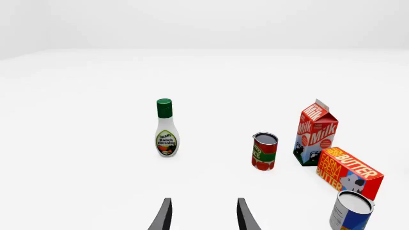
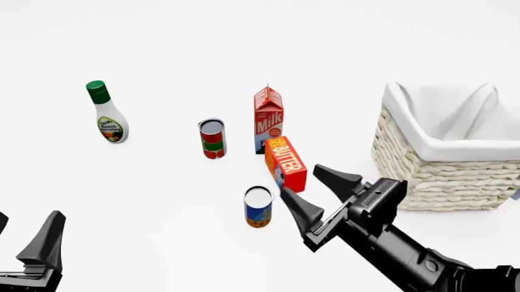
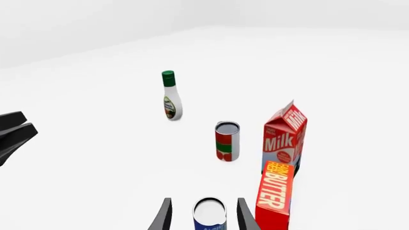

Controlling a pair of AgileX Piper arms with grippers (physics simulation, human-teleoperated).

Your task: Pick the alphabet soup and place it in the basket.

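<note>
Right gripper (image 2: 313, 193), jaws apart, hovers beside alphabet soup (image 2: 258, 207); butter box (image 2: 286, 163) crowds its 1 o'clock; left gripper (image 1: 203, 214) parted.

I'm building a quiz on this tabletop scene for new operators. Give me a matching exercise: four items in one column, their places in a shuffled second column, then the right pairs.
Items:
1. alphabet soup
2. ranch dressing bottle
3. basket
4. butter box

Places, as the front view shows them:
A. farthest left, standing alone
B. far right of the table
C. just in front of the milk carton
D. nearest the open right gripper, on its left

Pairs: 1-D, 2-A, 3-B, 4-C
</note>
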